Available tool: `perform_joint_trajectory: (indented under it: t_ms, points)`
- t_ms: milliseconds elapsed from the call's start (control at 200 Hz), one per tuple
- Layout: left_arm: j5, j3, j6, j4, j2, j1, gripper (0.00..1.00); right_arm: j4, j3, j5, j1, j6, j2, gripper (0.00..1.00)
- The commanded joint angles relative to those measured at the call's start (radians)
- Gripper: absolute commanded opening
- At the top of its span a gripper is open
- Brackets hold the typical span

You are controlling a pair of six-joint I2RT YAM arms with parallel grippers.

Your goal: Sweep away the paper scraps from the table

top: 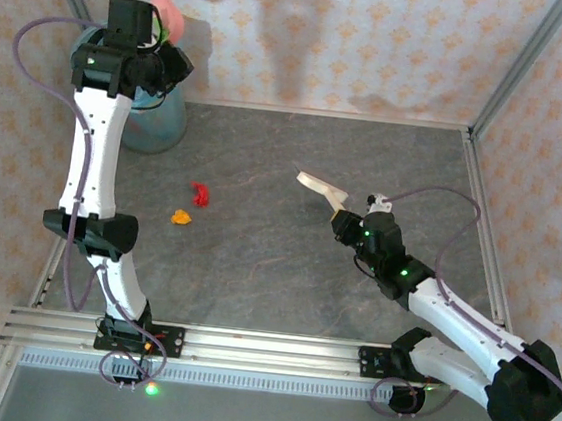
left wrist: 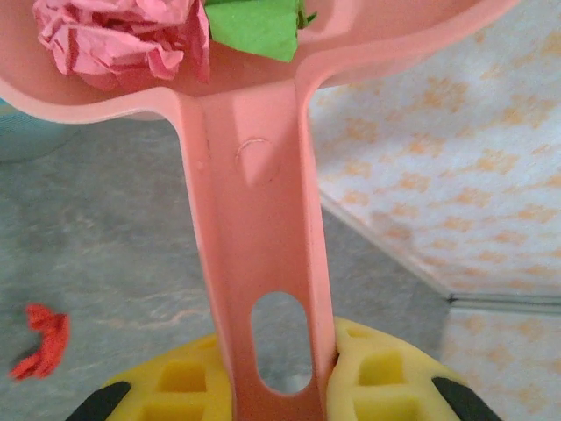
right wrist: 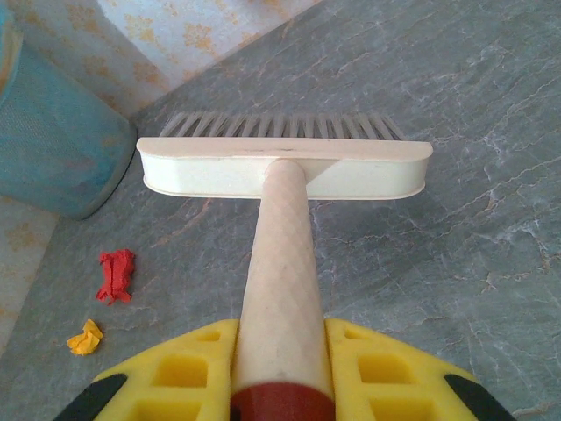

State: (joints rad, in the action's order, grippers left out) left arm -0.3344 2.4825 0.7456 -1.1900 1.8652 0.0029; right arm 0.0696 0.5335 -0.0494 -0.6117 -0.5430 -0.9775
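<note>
Red scrap (top: 199, 194) and orange scrap (top: 181, 217) lie on table (top: 283, 291) near bin (top: 157, 125). Pink wad (left wrist: 123, 39) and green scrap (left wrist: 254, 26) sit in dustpan (left wrist: 254, 175). Left gripper (left wrist: 280, 377) clamps its handle, raised by bin, likely for dumping. Right gripper (right wrist: 280, 368) grips brush (right wrist: 285, 167), well apart from the scraps, probably idle.

The setting is a robotics laboratory test cell: a dark marbled bench (top: 275, 270) framed by aluminium rails (top: 266, 350), enclosed by peach patterned walls (top: 379, 40), with a cabled left arm (top: 91, 150) and right arm (top: 456, 319) bolted side by side to the near rail.
</note>
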Motion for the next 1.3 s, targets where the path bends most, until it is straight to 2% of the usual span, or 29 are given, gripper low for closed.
perform_joint_trajectory:
  t_ms: [0,200,575,806,1016,1291]
  points:
    - [-0.098,0.007,0.107,0.149,0.038,0.048,0.0,0.06,0.001,0.019,0.003,-0.011,-0.005,0.0]
    - [-0.249,0.016,0.279,0.298,0.161,0.129,0.0,0.056,0.007,0.026,0.003,-0.014,-0.016,0.0]
    - [-0.292,-0.013,0.425,0.455,0.211,0.166,0.0,0.048,0.019,0.031,0.002,-0.016,-0.036,0.0]
    - [-0.311,-0.171,0.492,0.591,0.116,0.179,0.0,0.036,0.029,0.039,0.002,-0.019,-0.049,0.0]
    - [-0.303,-0.219,0.469,0.564,0.051,0.191,0.0,0.031,0.031,0.043,0.003,-0.023,-0.05,0.0]
    - [-0.282,-0.399,0.409,0.539,-0.155,0.185,0.0,0.024,0.033,0.052,0.002,-0.031,-0.053,0.0]
